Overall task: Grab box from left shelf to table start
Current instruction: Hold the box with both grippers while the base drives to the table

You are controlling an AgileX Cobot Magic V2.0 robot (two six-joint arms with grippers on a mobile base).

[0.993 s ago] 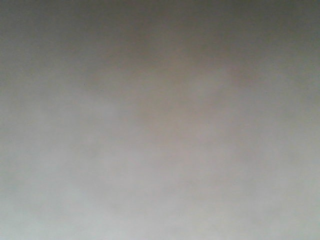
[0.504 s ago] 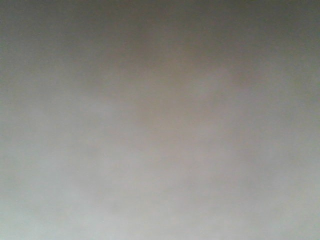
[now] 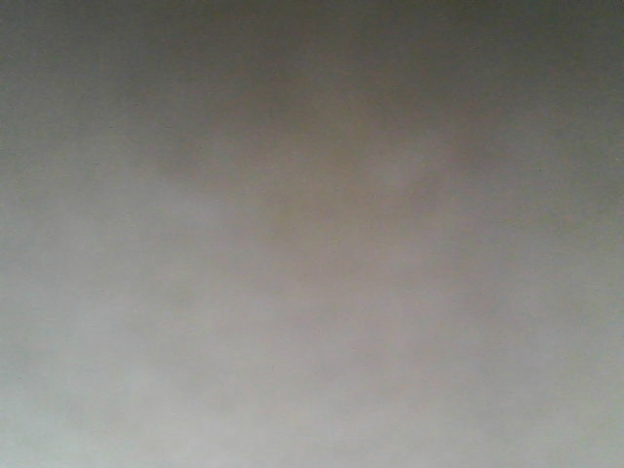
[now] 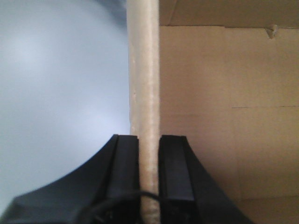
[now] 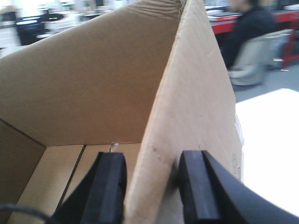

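The box is gripped at its rim by both arms. In the left wrist view the left gripper straddles one upright cardboard wall seen edge-on. Its jaws are closed to the thickness of that wall, and the black pads press flat against both faces with no gap showing. To the right of the wall lies the brown inside of the box, with a crease line and a small tear near the top. To the left is the pale, faintly blue surface, out of focus.

In the right wrist view the right gripper sits astride another wall, which slants up and away from the camera. Its jaws stand only as far apart as the cardboard between them. The inner pad lies against the board, while the outer pad's contact is lost in shadow. The box floor and a far wall show on the left, and the white surface shows on the right. Behind it, blurred, a person in dark clothes sits on a chair.

The bottom of the box is hidden, so I cannot tell whether it rests on the surface. The front view is a uniform grey-brown blur, with nothing to make out.
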